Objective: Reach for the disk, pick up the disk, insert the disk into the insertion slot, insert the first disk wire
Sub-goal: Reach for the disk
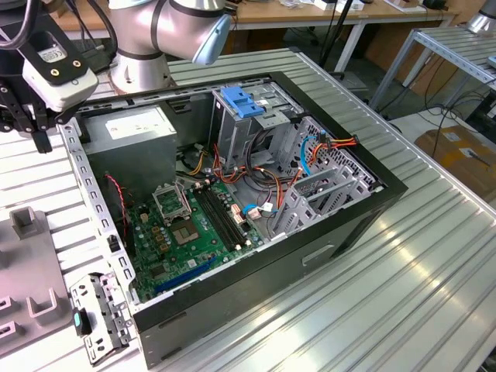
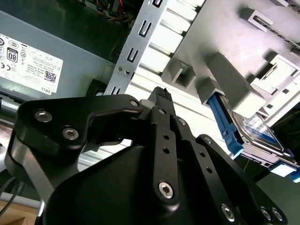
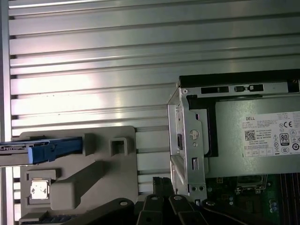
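Observation:
The disk (image 2: 248, 133), a flat drive in a bright blue carrier, stands on edge in a grey holder block (image 2: 225, 56) on the table beside the computer case; it is also the disk (image 3: 47, 149) in the first wrist view. My gripper (image 1: 32, 124) hangs above the table just outside the case's corner nearest the power supply, a short way from the disk, with nothing seen in it. Its black body shows in both wrist views as the gripper (image 2: 161, 96) and gripper (image 3: 164, 204). The insertion slot (image 1: 322, 190), a low grey perforated cage, sits inside the case on the exterior view's right.
The open case holds a green motherboard (image 1: 190, 225), a grey power supply (image 1: 128, 132), a taller cage with a blue cap (image 1: 244, 101) and loose orange and blue wires (image 1: 329, 145). A grey fixture plate (image 1: 23, 263) lies at the exterior view's left. The case rim (image 1: 77, 170) is close to the gripper.

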